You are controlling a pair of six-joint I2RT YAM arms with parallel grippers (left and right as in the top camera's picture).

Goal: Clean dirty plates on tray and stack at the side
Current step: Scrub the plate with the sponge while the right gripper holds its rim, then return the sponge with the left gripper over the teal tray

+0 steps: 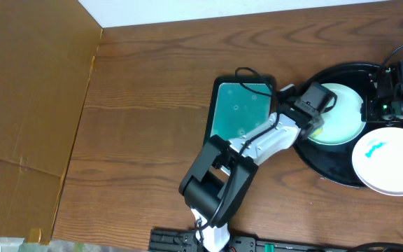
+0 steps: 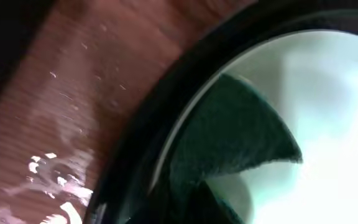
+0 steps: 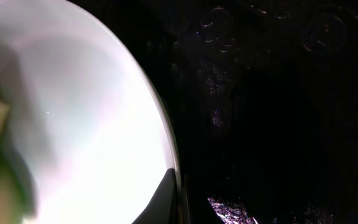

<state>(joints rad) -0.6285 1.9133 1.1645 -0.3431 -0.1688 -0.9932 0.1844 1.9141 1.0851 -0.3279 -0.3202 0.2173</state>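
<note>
- Wooden table [image 1: 152, 105]; both arms over black tray [image 1: 331, 162] at right.
- Left gripper [image 1: 318, 115] clamped on sponge [image 2: 229, 137], sponge on plate [image 1: 345, 105] inside tray.
- Right gripper [image 1: 376, 103] closed at that plate's right edge.
- Second plate [image 1: 397, 171], turquoise-smeared, overlaps tray's near rim.

Hidden under the left gripper [image 1: 316, 117] in the overhead view: its own jaws and the left edge of the bare plate [image 1: 343, 112]. Cut by the right border there: the smeared plate [image 1: 387, 159] and the right gripper [image 1: 379, 99]. Blurred beyond naming in the left wrist view: a dark green wedge [image 2: 229, 137]. Cropped left and below in the right wrist view: the bare plate again.
</note>
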